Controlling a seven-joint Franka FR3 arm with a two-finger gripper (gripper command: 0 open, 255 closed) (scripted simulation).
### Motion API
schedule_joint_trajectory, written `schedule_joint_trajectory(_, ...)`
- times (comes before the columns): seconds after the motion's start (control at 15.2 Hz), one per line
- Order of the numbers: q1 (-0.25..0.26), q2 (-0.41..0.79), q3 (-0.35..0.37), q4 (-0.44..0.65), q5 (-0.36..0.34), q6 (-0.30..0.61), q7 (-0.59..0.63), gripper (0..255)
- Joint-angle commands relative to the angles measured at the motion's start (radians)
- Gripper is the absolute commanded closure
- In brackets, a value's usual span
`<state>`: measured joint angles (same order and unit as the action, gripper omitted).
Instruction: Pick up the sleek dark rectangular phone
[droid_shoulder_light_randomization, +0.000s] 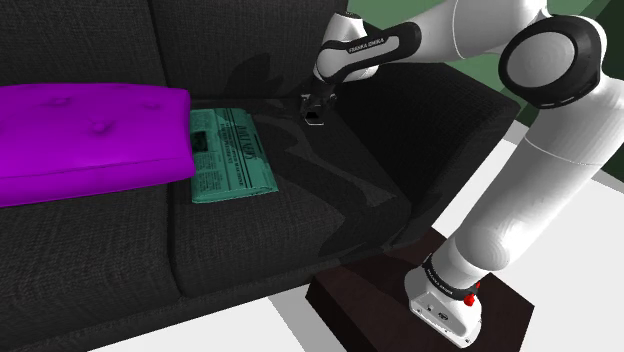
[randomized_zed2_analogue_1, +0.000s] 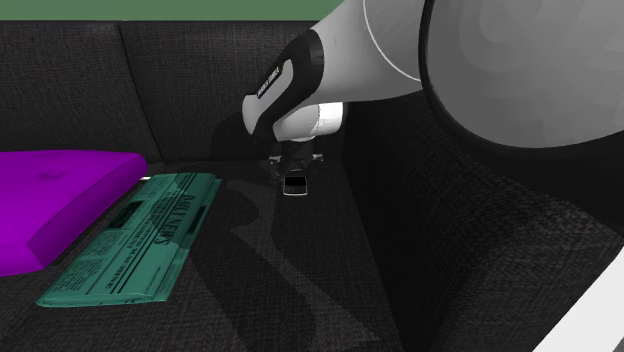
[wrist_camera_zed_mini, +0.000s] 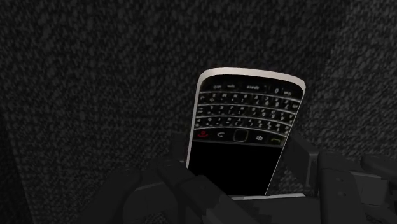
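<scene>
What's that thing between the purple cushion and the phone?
A green newspaper lies flat on the black sofa between the purple cushion and the phone, seen in the second exterior view.

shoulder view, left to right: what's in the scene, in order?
purple cushion → teal newspaper → gripper at the phone → stand
</scene>
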<state>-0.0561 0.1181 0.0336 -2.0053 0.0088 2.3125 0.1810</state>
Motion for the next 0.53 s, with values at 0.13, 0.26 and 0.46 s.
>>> schedule_joint_trajectory(0.13,0.0,0.002,0.0,0.0,0.0,-0.001,0.0,255)
schedule_joint_trajectory(0.26,0.0,0.001,0.0,-0.002,0.0,0.001,0.0,255)
schedule_joint_trajectory(0.46,0.0,-0.014,0.0,0.02,0.0,-0.037,0.0,255)
